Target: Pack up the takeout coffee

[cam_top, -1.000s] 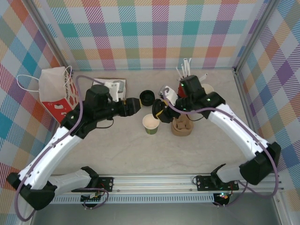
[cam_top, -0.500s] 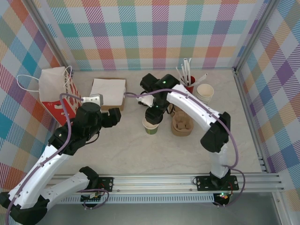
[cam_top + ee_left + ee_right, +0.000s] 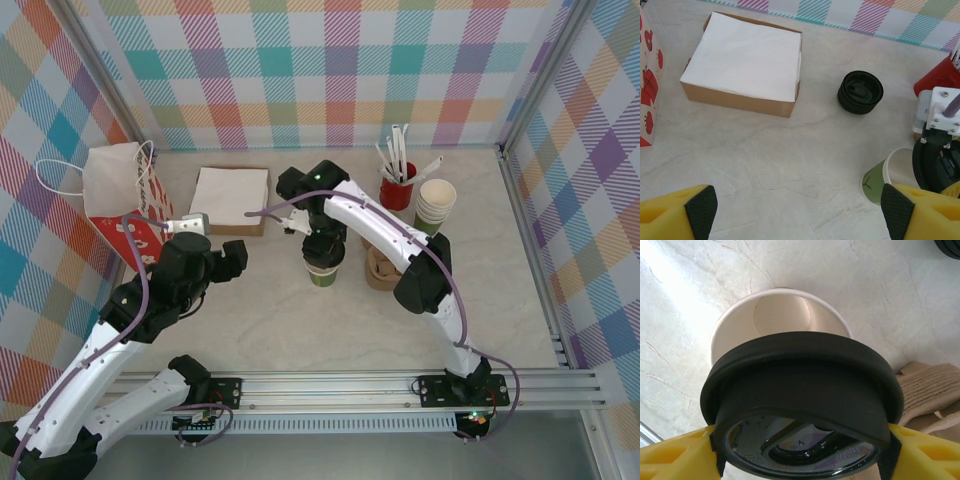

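The takeout coffee's olive-green paper cup (image 3: pixel 323 274) stands upright mid-table with its mouth uncovered and its white inside (image 3: pixel 782 320) showing. My right gripper (image 3: pixel 322 250) hovers right over it, shut on a round black plastic lid (image 3: pixel 800 390) that is gripped at its two sides and tilted just above the rim. In the left wrist view the cup (image 3: pixel 879 179) sits at the lower right with the lid (image 3: pixel 936 167) beside it. My left gripper (image 3: pixel 800 210) is open over bare table, left of the cup, with nothing between its fingers.
A brown cardboard cup holder (image 3: pixel 388 270) lies just right of the cup. A stack of black lids (image 3: pixel 860 92) sits behind it. At the back are a napkin box (image 3: pixel 232 188), a red cup of straws (image 3: pixel 397 186), stacked cream cups (image 3: pixel 436 200) and a paper bag (image 3: pixel 120 190).
My right arm has come down and brought the black lid over the cup's mouth. My left arm has drawn back to the near left, and its jaws have spread wider.
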### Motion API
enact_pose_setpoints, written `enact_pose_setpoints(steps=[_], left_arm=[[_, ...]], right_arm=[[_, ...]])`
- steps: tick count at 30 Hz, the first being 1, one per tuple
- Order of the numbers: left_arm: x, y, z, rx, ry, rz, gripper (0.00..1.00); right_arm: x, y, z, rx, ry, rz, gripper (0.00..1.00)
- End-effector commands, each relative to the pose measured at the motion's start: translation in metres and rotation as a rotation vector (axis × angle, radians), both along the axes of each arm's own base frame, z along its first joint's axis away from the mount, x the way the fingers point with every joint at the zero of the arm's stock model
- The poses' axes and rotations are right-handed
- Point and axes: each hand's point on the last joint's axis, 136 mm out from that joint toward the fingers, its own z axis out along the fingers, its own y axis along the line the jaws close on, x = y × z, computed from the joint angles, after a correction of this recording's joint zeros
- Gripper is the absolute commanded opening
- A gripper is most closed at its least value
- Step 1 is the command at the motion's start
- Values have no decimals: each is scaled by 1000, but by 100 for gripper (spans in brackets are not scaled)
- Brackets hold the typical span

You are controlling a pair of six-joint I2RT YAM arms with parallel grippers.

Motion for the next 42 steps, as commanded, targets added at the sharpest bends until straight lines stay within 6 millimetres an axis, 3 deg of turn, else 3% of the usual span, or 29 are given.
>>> enact_pose_setpoints(steps=[1, 33, 42], left_arm=[[0, 4, -5, 10, 3, 19, 87], [3, -4, -9, -8, 16, 3, 88], [3, -5, -11, -8, 23, -1, 88]], right_arm=[[-7, -3, -2, -42, 25, 46, 75], [-8, 14, -23, -38, 58, 96, 77], [-9, 22, -23, 0, 63, 91, 83]])
